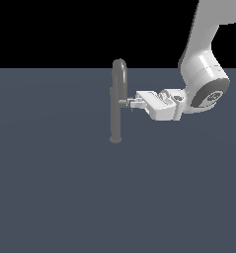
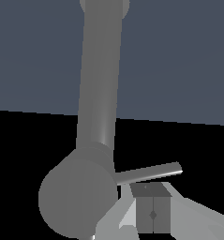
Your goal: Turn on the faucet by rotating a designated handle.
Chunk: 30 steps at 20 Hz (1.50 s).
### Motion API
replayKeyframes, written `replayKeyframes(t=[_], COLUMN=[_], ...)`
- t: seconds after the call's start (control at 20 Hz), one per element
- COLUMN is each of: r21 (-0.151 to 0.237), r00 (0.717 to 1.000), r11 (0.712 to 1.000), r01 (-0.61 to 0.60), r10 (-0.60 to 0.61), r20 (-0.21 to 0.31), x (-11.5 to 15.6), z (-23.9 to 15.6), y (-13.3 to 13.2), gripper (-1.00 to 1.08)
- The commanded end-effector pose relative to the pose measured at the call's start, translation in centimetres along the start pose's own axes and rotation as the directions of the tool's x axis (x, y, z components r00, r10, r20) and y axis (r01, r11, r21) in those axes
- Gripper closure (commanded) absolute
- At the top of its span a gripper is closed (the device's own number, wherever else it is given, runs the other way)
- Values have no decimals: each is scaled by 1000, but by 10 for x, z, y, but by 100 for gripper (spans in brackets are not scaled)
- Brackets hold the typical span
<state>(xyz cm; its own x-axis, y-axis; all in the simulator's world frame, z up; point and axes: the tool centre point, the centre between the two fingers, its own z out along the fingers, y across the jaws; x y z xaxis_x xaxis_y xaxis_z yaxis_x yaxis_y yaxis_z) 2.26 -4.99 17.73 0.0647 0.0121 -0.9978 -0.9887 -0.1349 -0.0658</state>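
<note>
The tall grey faucet (image 1: 117,94) stands upright on its small round base, its arched top at the horizon line. In the wrist view its column (image 2: 99,84) fills the middle. The handle (image 1: 123,103) is a short stub jutting toward the exterior view's right; in the wrist view I see its round end (image 2: 76,197) and its thin lever (image 2: 148,172). My gripper (image 1: 134,103) lies horizontal, pointing at the handle from the exterior view's right. Its fingers (image 2: 145,211) are pressed together with only a seam between them, right beside the lever, holding nothing.
A flat dark blue-grey floor (image 1: 55,197) stretches around the faucet. The white arm (image 1: 203,84) comes down from the exterior view's upper right.
</note>
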Motion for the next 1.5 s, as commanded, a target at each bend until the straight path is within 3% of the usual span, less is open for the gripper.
replayKeyframes(t=[0.0,0.5,0.55,0.6,1.45], r21=[9,22,22,-21,22], r00=[1000,998,998,1000,998], r11=[1000,998,998,1000,998], r01=[-13,-60,-60,-19,-60], r10=[13,60,60,20,60], r20=[-4,-3,-3,22,-3], x=[14,59,59,15,65], z=[0,0,0,-4,0], y=[-3,-10,-10,-3,-37], gripper=[108,108,108,108,108])
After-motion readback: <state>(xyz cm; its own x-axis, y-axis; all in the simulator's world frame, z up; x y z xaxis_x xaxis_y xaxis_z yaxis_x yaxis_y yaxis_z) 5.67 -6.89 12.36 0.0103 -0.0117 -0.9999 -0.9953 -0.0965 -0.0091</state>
